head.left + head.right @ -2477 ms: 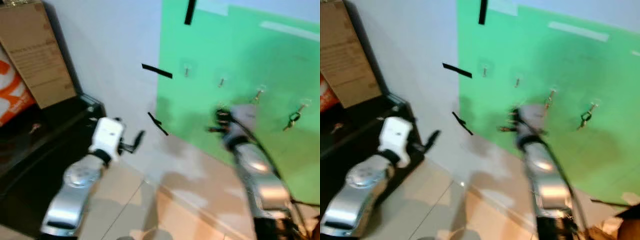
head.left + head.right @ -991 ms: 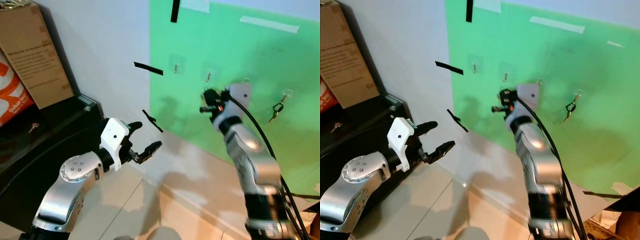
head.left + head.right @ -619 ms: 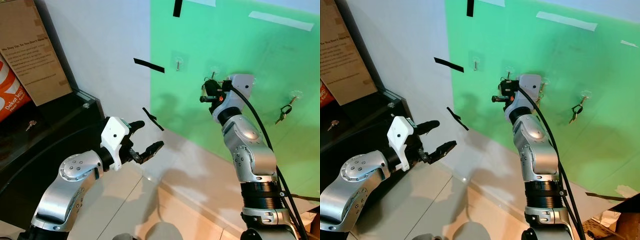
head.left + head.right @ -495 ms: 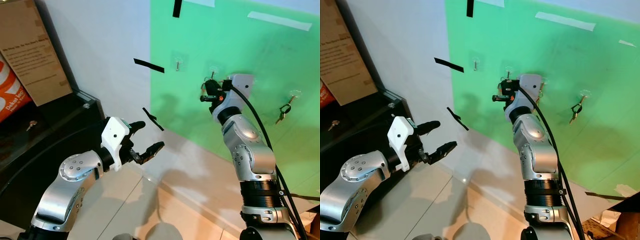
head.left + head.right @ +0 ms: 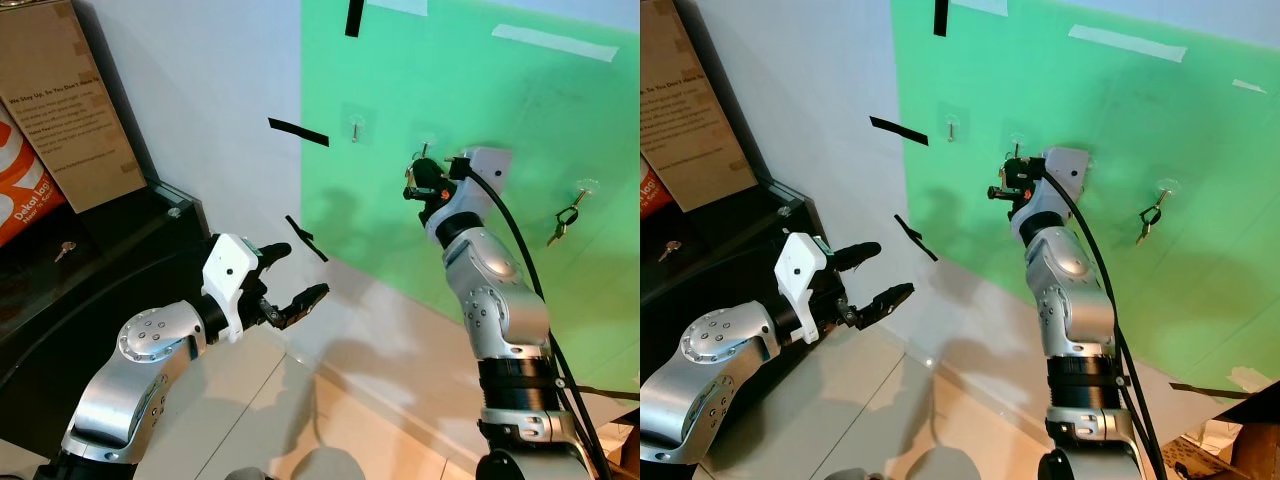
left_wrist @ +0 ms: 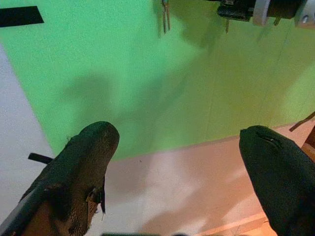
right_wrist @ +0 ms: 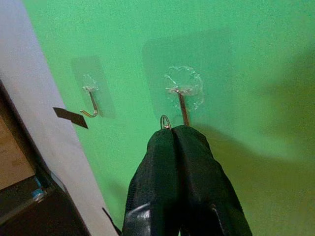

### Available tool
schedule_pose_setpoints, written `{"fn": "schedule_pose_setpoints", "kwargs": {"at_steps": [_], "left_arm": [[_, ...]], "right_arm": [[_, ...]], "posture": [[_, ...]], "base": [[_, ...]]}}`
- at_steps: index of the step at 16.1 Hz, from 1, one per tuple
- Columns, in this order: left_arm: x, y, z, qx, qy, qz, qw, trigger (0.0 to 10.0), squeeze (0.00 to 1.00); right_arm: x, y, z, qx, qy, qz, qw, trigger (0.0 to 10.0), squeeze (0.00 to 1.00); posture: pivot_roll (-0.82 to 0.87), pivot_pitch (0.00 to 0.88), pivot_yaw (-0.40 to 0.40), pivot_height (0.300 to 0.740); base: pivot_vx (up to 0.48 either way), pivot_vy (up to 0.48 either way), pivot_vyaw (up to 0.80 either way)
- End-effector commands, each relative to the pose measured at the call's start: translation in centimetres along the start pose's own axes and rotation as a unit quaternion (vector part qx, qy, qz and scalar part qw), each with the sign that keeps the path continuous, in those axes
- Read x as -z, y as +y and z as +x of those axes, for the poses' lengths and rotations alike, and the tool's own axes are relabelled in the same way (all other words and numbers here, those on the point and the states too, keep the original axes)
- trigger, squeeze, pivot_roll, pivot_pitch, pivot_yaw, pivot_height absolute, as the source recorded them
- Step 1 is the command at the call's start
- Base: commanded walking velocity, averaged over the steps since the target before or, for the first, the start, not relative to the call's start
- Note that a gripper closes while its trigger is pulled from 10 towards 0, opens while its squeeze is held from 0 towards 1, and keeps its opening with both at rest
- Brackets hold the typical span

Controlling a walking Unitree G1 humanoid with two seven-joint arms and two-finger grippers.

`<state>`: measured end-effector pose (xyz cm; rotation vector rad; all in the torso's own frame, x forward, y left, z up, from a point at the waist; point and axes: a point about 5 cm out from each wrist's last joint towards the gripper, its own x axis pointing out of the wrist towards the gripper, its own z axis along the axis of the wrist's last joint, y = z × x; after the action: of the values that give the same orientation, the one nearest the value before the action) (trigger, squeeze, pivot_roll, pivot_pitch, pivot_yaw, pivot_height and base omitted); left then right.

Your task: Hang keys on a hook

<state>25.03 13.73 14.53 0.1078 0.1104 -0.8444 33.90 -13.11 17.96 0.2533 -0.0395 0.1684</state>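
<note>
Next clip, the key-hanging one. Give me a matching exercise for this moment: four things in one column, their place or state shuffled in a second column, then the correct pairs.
Column one:
1. right gripper
2. left gripper
3. dark bunch of keys
4. brown cardboard box

Column two:
A. hanging from a clear hook on the green wall panel
B. fingers spread apart, low beside the dark cabinet
C. standing on top of the dark cabinet
D. fingers pressed together on a thin metal key ring, right below a clear adhesive hook

Pairs: 1-D, 2-B, 3-A, 4-C
</note>
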Motion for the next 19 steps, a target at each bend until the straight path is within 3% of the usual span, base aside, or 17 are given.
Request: {"fn": "schedule_pose_setpoints", "kwargs": {"at_steps": [1,9,11,17,18,19], "left_arm": [[-0.5,-0.1,0.0,0.009,-0.003,0.007,1.0,10.0,0.11],[-0.5,-0.2,0.0,0.013,-0.003,0.005,1.0,10.0,0.11],[-0.4,-0.2,0.0,0.014,-0.003,0.005,1.0,10.0,0.11],[-0.5,-0.2,0.0,0.015,-0.004,0.006,1.0,10.0,0.11],[-0.5,-0.2,0.0,0.015,-0.004,0.007,1.0,10.0,0.11],[-0.6,-0.2,0.1,0.014,-0.008,0.007,1.0,10.0,0.11]], "right_arm": [[-1.0,-0.6,0.3,0.023,-0.018,0.012,0.999,10.0,0.0],[-0.1,-2.8,0.4,0.099,0.014,0.07,0.993,10.0,0.0],[0.7,-3.1,0.3,0.106,0.041,0.058,0.992,10.0,0.0],[1.1,-2.7,0.2,0.09,0.051,0.044,0.994,10.0,0.0],[1.1,-2.6,0.2,0.087,0.05,0.045,0.994,10.0,0.04],[1.1,-2.6,0.2,0.086,0.051,0.042,0.994,10.0,1.0]], "posture": [[0.08,0.0,0.005,0.74],[0.08,0.0,0.006,0.74],[0.08,0.0,0.006,0.74],[0.08,0.0,0.008,0.74],[0.08,0.0,0.008,0.74],[0.08,0.0,0.009,0.74]], "base": [[0.0,0.0,0.0],[0.0,0.0,0.0],[0.0,0.0,0.0],[0.0,0.0,0.0],[0.0,0.0,0.0],[0.0,0.0,0.0]]}}
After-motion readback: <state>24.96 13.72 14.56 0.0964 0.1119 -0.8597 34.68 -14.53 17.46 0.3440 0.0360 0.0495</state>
